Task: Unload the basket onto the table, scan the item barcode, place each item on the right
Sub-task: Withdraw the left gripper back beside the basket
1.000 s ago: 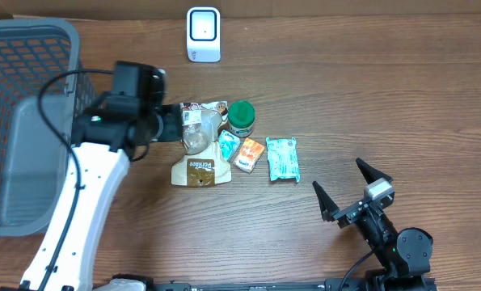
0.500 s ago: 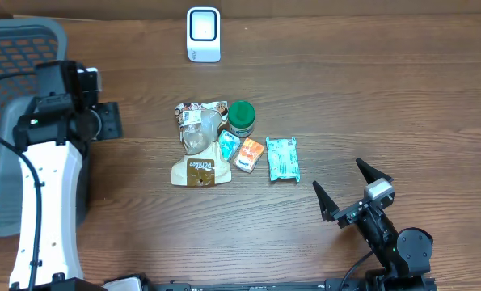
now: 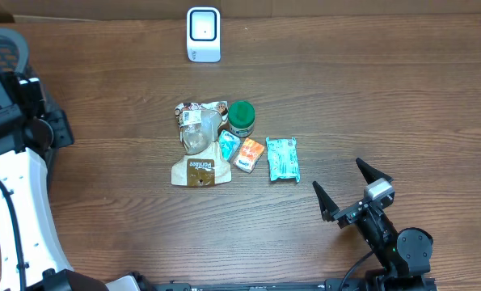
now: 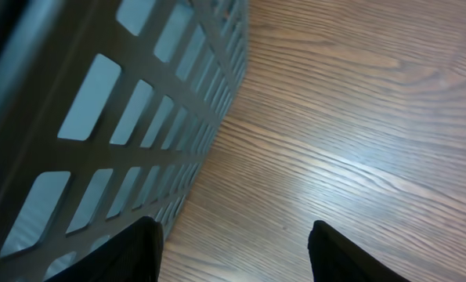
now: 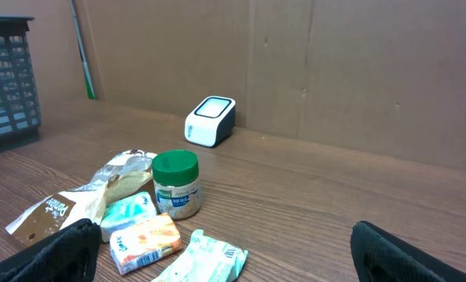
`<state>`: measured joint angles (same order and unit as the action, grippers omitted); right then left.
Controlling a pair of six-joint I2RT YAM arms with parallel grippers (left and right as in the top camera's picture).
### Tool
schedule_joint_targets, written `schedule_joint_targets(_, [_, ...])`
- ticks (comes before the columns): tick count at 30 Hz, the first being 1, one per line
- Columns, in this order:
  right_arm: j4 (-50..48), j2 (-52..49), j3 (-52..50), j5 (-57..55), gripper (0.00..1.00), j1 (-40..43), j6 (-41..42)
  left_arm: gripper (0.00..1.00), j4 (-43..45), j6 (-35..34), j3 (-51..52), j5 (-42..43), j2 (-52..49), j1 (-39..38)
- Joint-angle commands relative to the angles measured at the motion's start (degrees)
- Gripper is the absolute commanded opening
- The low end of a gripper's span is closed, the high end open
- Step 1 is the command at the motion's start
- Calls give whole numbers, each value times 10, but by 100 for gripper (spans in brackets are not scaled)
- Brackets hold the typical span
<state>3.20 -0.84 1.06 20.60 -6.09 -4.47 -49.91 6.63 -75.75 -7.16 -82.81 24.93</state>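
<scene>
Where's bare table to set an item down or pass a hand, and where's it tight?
Bare wood: the strip between scanner and jar; the whole right side, from scanner down to the right pincer; and left, between left arm and bag. Crowded: bag, jar and packets bunched mid-table, barely any gaps.
</scene>
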Motion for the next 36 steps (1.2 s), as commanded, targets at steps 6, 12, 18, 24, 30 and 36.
schedule_joint_targets(6, [-1,7,-6,0,100,-3,1,62,48,11,-5,-5,-43,15])
schedule_joint_targets(12, [-1,7,-6,0,100,-3,1,62,98,43,-5,-3,-70,15])
schedule_joint_targets(18, [-1,7,-6,0,100,-3,1,62,142,80,-5,-5,-78,15])
schedule_joint_targets(24, [-1,7,-6,0,100,-3,1,64,168,123,-5,-7,-78,15])
schedule_joint_targets(30, [-1,7,-6,0,100,-3,1,65,183,129,-7,-7,-77,13])
schedule_joint_targets(36, [-1,7,-6,0,100,-3,1,66,180,124,-9,68,-43,-19])
